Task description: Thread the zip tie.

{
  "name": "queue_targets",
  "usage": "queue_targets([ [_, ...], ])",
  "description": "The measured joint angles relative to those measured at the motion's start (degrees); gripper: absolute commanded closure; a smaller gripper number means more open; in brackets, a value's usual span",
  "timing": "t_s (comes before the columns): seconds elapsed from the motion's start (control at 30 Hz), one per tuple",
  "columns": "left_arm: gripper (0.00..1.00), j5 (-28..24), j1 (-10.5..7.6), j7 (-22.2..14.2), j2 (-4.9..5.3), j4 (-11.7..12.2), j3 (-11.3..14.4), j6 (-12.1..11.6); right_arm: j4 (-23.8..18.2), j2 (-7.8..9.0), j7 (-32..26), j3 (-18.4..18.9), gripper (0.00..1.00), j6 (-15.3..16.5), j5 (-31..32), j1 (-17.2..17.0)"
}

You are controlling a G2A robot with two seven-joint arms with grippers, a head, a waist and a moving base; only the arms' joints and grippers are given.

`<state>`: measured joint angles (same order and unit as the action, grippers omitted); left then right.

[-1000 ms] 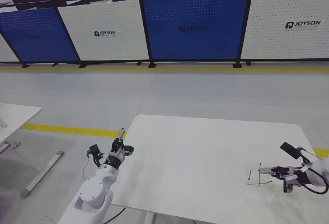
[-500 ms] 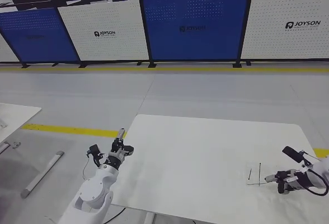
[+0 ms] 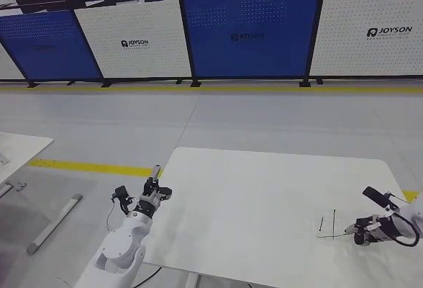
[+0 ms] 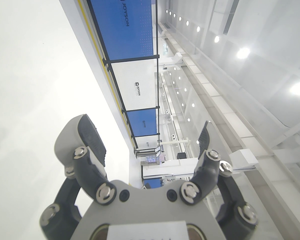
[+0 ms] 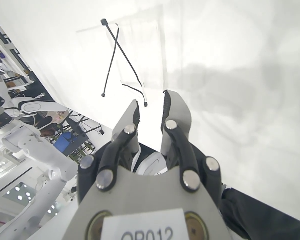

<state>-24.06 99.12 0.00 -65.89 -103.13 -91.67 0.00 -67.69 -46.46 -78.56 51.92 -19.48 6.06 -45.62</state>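
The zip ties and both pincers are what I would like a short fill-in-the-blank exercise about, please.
1. The right pincer is ___, gripping nothing.
2. The zip ties in front of it are ___ in colour.
3. They lie on a ___ table.
4. The left pincer is open and holds ___.
Missing words: open; black; white; nothing.

Three black zip ties (image 5: 115, 41) are lying crossed just ahead of the right gripper (image 5: 151, 101), the nearest end sitting at its narrowly parted fingertips. Beyond them and to both sides, the white table (image 3: 255, 201) is offering flat passing room.
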Motion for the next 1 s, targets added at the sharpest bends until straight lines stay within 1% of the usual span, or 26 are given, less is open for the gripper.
queue_targets([
  [0.1,0.00,0.00,0.00,0.00,0.00,0.00,0.00,0.00,0.68,-0.42,-0.12,-0.62,0.73,0.00,0.02,0.74],
  [0.17,0.00,0.00,0.00,0.00,0.00,0.00,0.00,0.00,0.99,-0.69,-0.24,-1.07,0.76,0.00,0.19,1.20],
  [0.27,0.00,0.00,0.00,0.00,0.00,0.00,0.00,0.00,1.39,-1.05,-0.40,-1.67,0.77,0.00,0.53,1.75],
  [0.4,0.00,0.00,0.00,0.00,0.00,0.00,0.00,0.00,2.12,-1.40,-0.54,-2.12,0.84,0.00,0.75,2.31],
  [0.43,0.00,0.00,0.00,0.00,0.00,0.00,0.00,0.00,2.28,-1.46,-0.56,-2.16,0.84,0.00,0.75,2.40],
  [0.5,0.00,0.00,0.00,0.00,0.00,0.00,0.00,0.00,2.55,-1.59,-0.65,-2.25,0.90,0.00,0.74,2.57],
  [0.57,0.00,0.00,0.00,0.00,0.00,0.00,0.00,0.00,2.68,-1.70,-0.81,-2.33,0.92,0.00,0.67,2.65],
  [0.67,0.00,0.00,0.00,0.00,0.00,0.00,0.00,0.00,2.71,-1.79,-0.87,-2.38,1.00,0.00,0.77,2.70],
  [0.83,0.00,0.00,0.00,0.00,0.00,0.00,0.00,0.00,2.38,-1.73,-0.85,-1.95,1.00,0.00,0.94,2.61],
  [1.0,0.00,0.00,0.00,0.00,0.00,0.00,0.00,0.00,1.27,-1.15,-0.71,-0.37,1.00,0.00,0.85,1.79],
])
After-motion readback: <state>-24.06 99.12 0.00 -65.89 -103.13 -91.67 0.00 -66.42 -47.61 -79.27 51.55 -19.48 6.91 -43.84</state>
